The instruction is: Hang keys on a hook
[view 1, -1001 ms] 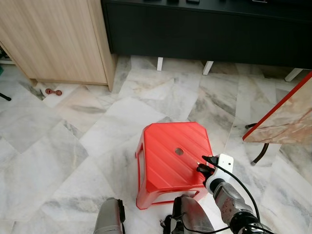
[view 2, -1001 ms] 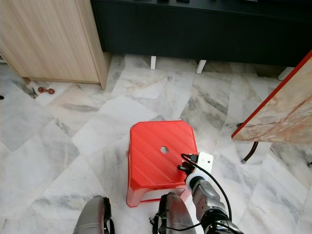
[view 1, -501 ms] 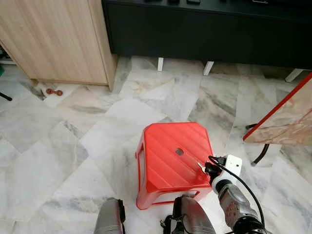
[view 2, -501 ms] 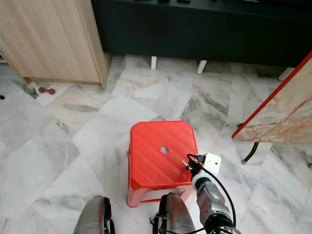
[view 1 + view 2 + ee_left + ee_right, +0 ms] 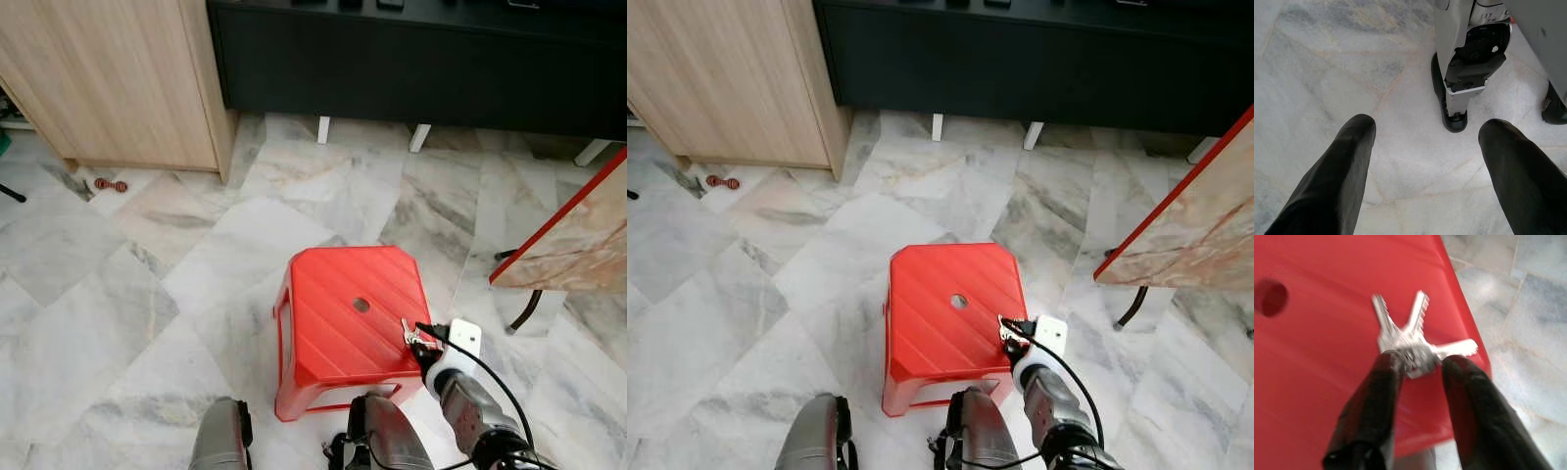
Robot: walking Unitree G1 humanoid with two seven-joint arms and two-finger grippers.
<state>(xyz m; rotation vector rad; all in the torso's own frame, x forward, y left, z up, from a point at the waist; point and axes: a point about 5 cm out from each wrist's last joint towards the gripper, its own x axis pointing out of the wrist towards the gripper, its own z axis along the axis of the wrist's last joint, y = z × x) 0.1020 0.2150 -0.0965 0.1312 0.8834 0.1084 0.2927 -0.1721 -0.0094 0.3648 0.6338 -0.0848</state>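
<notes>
I see a red plastic stool (image 5: pixel 351 321) on the marble floor (image 5: pixel 127 294), a wooden cabinet (image 5: pixel 118 78) beside a black cabinet (image 5: pixel 411 69), and a red-edged tabletop (image 5: pixel 573 240) nearby.

no text, label, brand, number or sign can be read in any of the views.
</notes>
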